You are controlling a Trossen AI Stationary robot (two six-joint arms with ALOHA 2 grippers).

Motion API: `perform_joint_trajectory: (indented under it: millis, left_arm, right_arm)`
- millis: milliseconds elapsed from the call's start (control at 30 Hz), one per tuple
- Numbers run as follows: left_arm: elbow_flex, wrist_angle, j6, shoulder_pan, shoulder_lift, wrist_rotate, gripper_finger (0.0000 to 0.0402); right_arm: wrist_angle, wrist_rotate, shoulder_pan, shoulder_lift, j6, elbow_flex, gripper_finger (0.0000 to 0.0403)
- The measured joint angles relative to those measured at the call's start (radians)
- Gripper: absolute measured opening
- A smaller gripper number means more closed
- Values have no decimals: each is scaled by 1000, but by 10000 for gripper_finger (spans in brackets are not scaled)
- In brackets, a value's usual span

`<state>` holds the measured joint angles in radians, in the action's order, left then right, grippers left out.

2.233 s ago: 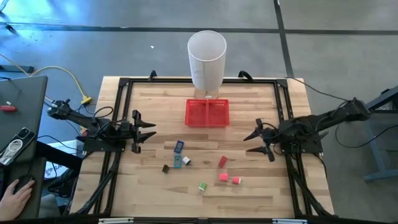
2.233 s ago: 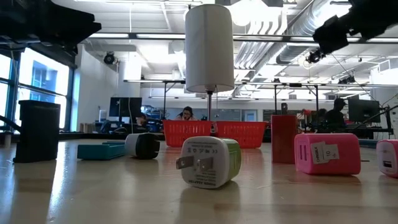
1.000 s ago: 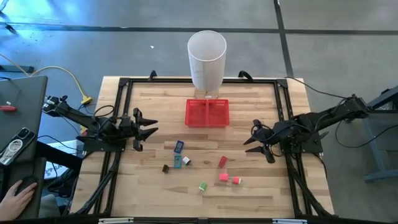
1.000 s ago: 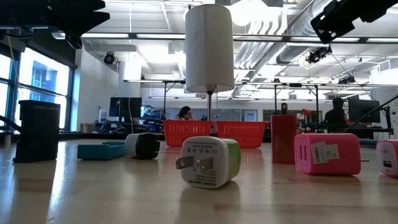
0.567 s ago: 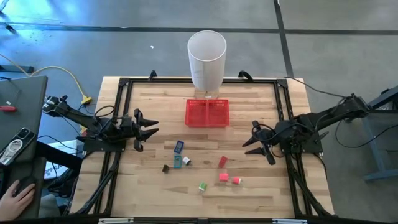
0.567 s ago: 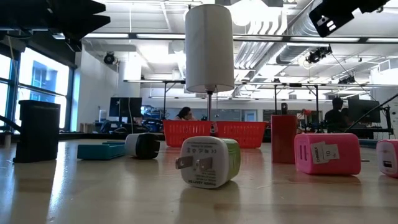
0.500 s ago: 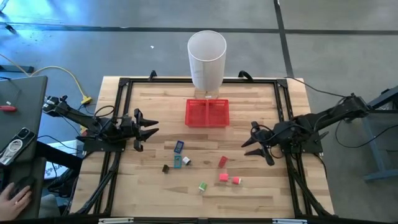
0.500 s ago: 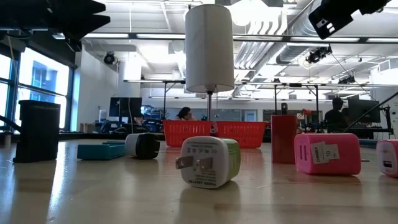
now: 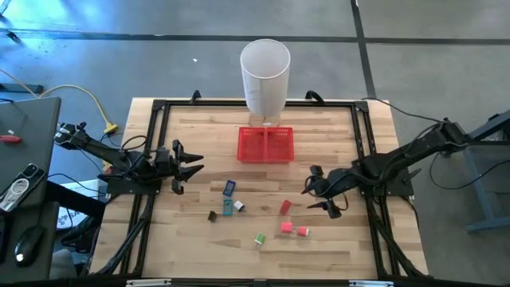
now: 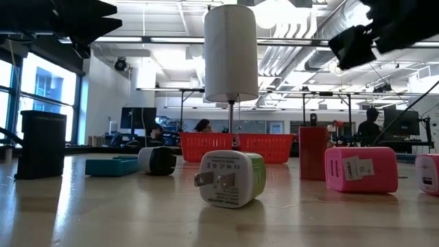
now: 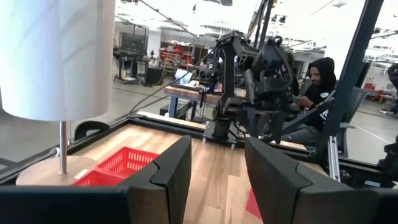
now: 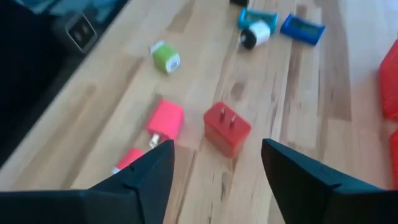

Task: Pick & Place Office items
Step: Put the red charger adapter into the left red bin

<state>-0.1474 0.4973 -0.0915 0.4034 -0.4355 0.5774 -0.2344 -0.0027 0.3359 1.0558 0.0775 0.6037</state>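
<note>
High view: my right gripper (image 9: 312,193) at centre right, jaws spread, holding nothing, near the red plug (image 9: 285,207). My left gripper (image 9: 194,163) waits mid-left, jaws apart, empty.

Low view: green-white plug (image 10: 229,179) centre; pink plug (image 10: 361,169) right.

Right wrist view: red plug centre, between my fingers (image 12: 148,180).
</note>
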Motion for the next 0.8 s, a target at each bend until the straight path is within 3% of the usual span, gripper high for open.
perform_joint_trajectory:
  millis: [667,800]
  left_arm:
    - [0,6,-21,0,-52,-2,146]
    - [0,6,-21,0,-52,-2,146]
  right_arm:
    - [32,-1,-85,298,-5,0,207]
    - [92,-40,-110,355,-68,0,207]
